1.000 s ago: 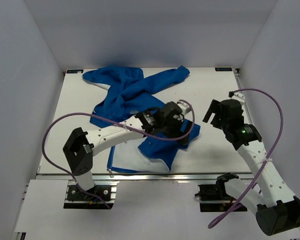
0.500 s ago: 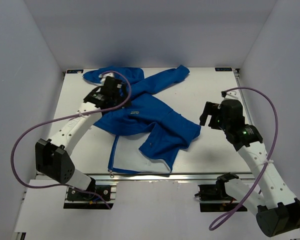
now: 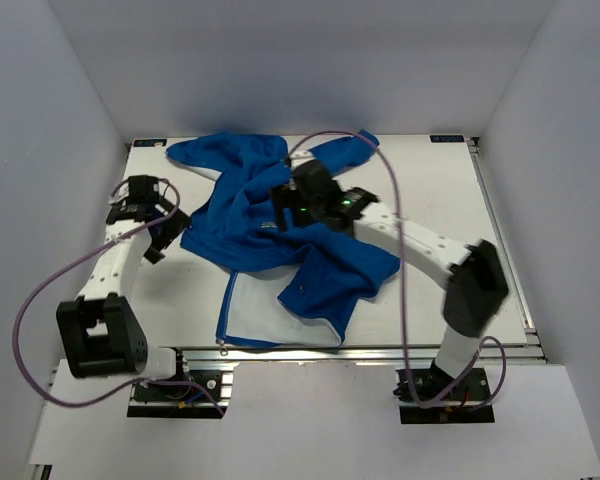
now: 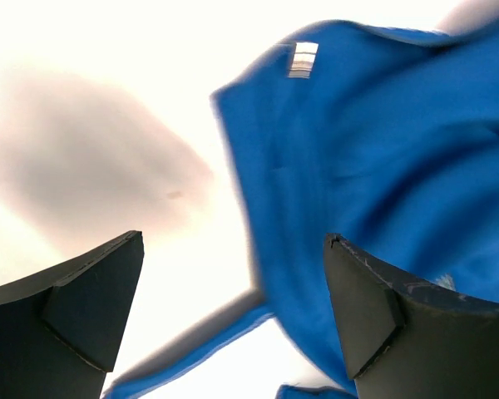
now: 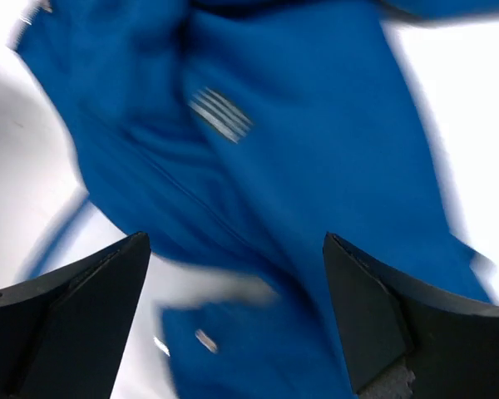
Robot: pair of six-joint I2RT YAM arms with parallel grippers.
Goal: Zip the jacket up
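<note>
The blue fleece jacket [image 3: 242, 228] lies rumpled in the middle of the table [image 3: 430, 190], unzipped, pale lining showing at its near edge. Half a second ago the left gripper [image 3: 162, 232] was over its upper left part; now it's off beside the cloth, fingers spread, empty. The right gripper [image 3: 280, 208] has swung in from the right and hangs over the jacket's middle, jaws wide, holding nothing

One jacket [image 3: 242, 225] on one table [image 3: 430, 180]. Two grippers counted: left gripper [image 4: 233, 239] and right gripper [image 5: 237, 239].
</note>
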